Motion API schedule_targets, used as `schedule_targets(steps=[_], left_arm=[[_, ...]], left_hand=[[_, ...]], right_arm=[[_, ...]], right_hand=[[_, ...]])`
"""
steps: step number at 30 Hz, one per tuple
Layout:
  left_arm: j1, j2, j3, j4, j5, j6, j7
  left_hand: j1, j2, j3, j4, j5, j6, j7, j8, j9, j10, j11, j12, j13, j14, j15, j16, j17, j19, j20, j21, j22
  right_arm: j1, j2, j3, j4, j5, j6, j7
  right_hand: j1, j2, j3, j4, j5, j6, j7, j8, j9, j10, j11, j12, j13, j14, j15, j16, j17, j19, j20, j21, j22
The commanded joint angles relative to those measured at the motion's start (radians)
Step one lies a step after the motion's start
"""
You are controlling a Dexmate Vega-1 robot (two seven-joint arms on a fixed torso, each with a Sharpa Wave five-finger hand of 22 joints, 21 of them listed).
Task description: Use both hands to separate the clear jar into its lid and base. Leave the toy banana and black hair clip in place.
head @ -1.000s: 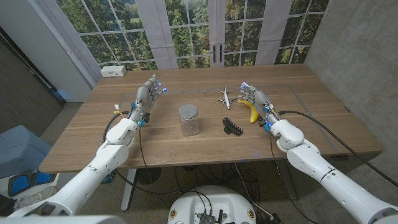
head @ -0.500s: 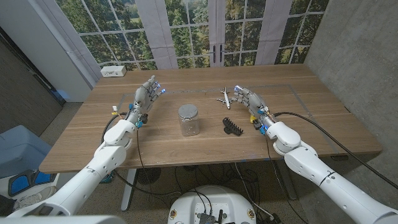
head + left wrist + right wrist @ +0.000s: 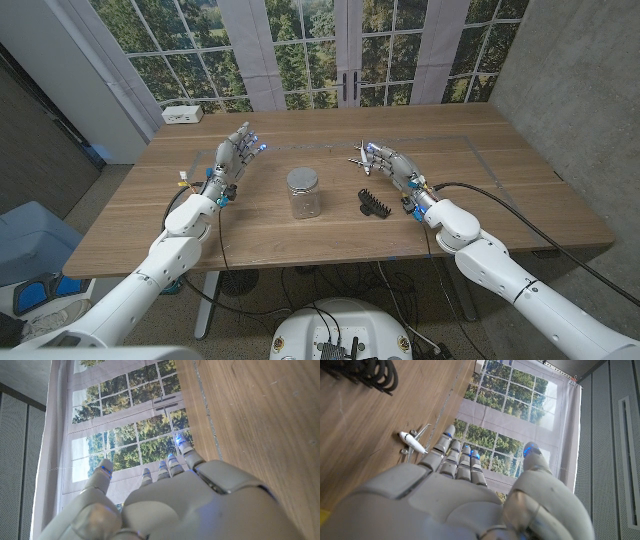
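We see the jar (image 3: 303, 192) lidded, mid-desk (image 3: 250, 230); left hand (image 3: 233, 158) left of it, fingers spread, holding nothing | right hand (image 3: 392, 166) past the clip (image 3: 374, 204), fingers released, beside a toy plane (image 3: 361, 157)

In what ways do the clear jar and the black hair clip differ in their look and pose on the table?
The clear jar stands upright and taller; the black hair clip lies low on the wood. The jar is see-through with a silvery lid; the clip is opaque black with a row of teeth. The jar sits between both hands; the clip lies beside the right hand. Neither is touched.
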Motion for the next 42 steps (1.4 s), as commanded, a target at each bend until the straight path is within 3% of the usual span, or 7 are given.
schedule_targets(steps=[1,21,29,37,42], left_arm=[[0.008,-0.004,-0.002,-0.007,0.002,-0.01,0.007],[0.003,-0.005,-0.006,0.013,-0.006,-0.011,-0.006],[0.005,0.003,-0.008,0.007,-0.01,-0.008,-0.015],[0.015,0.013,-0.01,-0.009,-0.009,-0.002,-0.016],[0.022,0.021,-0.009,-0.025,-0.007,0.004,-0.016]], left_hand=[[-0.011,0.004,0.002,-0.004,0.004,0.007,-0.002,-0.005,-0.001,0.002,-0.001,0.002,-0.001,0.005,0.001,-0.004,0.001,0.008,0.0,-0.003,0.004],[-0.014,0.005,0.003,-0.007,0.005,0.012,0.003,-0.01,-0.007,0.002,0.002,0.0,-0.001,0.003,0.0,-0.006,0.001,0.009,0.0,-0.008,0.004],[-0.015,0.005,0.003,-0.008,0.005,0.013,0.003,-0.011,-0.009,0.002,0.004,0.0,-0.001,0.003,0.0,-0.006,0.001,0.009,0.0,-0.009,0.004],[-0.017,0.005,0.002,-0.008,0.005,0.015,0.005,-0.013,-0.01,0.003,0.003,-0.001,-0.001,0.003,-0.001,-0.007,0.001,0.011,0.001,-0.011,0.004],[-0.018,0.005,0.002,-0.009,0.005,0.017,0.005,-0.013,-0.011,0.003,0.001,-0.001,-0.001,0.004,-0.001,-0.006,0.001,0.011,0.001,-0.011,0.004]], right_arm=[[0.013,-0.007,-0.023,-0.007,0.009,-0.017,0.042],[0.083,0.023,-0.085,0.055,0.008,-0.041,0.124],[0.104,0.031,-0.113,0.073,-0.022,-0.035,0.146],[0.115,0.035,-0.142,0.096,-0.116,-0.003,0.123],[0.117,0.017,-0.162,0.078,-0.247,-0.002,0.057]], right_hand=[[0.016,-0.004,0.009,-0.001,0.01,-0.002,0.007,0.001,0.002,0.005,0.0,-0.004,0.0,0.005,-0.002,-0.008,-0.002,0.008,0.0,-0.007,-0.001],[0.037,-0.01,0.013,0.0,0.013,-0.011,0.013,-0.002,0.003,-0.004,0.002,-0.008,-0.01,0.004,0.0,-0.014,-0.018,0.011,-0.002,-0.016,-0.001],[0.034,-0.027,0.005,0.002,0.008,-0.017,0.02,-0.003,0.003,-0.009,0.006,-0.01,-0.015,0.001,0.007,-0.017,-0.025,0.013,-0.001,-0.02,-0.001],[0.024,-0.067,-0.014,0.004,-0.001,-0.018,0.02,-0.002,0.004,-0.01,0.003,-0.009,-0.02,0.005,0.004,-0.018,-0.035,0.021,-0.001,-0.024,-0.002],[0.028,-0.141,-0.041,-0.001,0.016,-0.035,0.011,-0.003,0.006,-0.017,-0.009,-0.01,-0.027,0.01,-0.008,-0.02,-0.05,0.042,-0.012,-0.029,-0.003]])
